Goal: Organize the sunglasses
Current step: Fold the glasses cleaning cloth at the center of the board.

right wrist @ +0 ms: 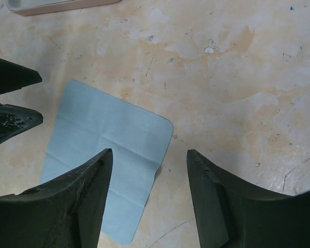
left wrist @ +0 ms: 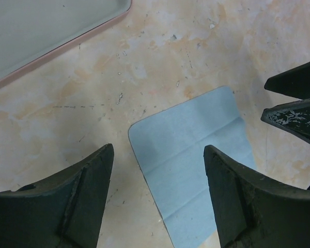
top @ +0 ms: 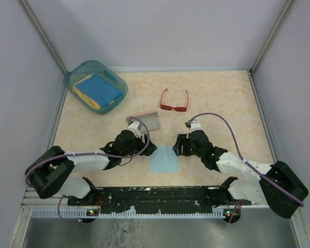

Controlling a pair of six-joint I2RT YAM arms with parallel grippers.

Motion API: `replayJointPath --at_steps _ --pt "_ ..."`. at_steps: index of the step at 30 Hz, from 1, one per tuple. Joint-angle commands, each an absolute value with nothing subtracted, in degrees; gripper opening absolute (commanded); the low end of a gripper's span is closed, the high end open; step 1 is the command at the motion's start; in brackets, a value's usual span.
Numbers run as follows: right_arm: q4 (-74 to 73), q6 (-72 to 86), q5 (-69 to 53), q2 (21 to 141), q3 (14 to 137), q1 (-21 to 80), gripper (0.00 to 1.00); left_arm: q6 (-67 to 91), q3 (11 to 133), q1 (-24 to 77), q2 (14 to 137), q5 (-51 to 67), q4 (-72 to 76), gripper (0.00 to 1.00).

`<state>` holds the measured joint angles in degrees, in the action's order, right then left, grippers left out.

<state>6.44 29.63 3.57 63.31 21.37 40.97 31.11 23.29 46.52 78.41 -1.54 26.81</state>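
Top view w/ both wrist views: the left gripper (left wrist: 159,152) and right gripper (right wrist: 150,152) are hanging over opposite sides of the light blue cloth (top: 163,159), each w/ jaws spread wide, tips facing each other across it. The sunglasses (top: 174,101) are lying on the table (top: 222,103) beyond the cloth, temple arms unfolded and pointing away from the robot (well apart from both grippers). The pink case (top: 144,122) is sitting near the left gripper; a teal tub (top: 67,81) is standing at far left.

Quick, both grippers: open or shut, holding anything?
Left gripper: jaws open, holding nothing, poised over the thin light blue square cloth.
Right gripper: jaws open, holding nothing.
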Motion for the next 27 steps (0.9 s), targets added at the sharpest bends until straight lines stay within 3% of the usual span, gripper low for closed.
replayJointPath --at_steps 1,14,21,24,27 --pt "10.18 29.28 3.95 64.49 22.31 40.87 0.59 30.1 25.66 46.97 81.77 -2.21 29.87 0.76" --pt "9.93 29.52 4.96 65.49 22.73 40.87 0.6 28.86 28.66 47.63 88.24 -1.9 30.11 0.62" --pt "10.02 29.45 5.16 65.52 22.76 40.86 0.59 29.23 29.23 48.14 90.29 -2.02 28.8 0.5" --pt "9.73 29.22 5.35 65.48 22.87 40.87 0.59 29.18 29.57 48.24 90.48 -2.23 27.42 0.4" --pt "9.58 29.12 5.49 65.4 22.86 40.87 0.6 29.37 29.22 48.34 90.06 -2.28 26.9 0.38"
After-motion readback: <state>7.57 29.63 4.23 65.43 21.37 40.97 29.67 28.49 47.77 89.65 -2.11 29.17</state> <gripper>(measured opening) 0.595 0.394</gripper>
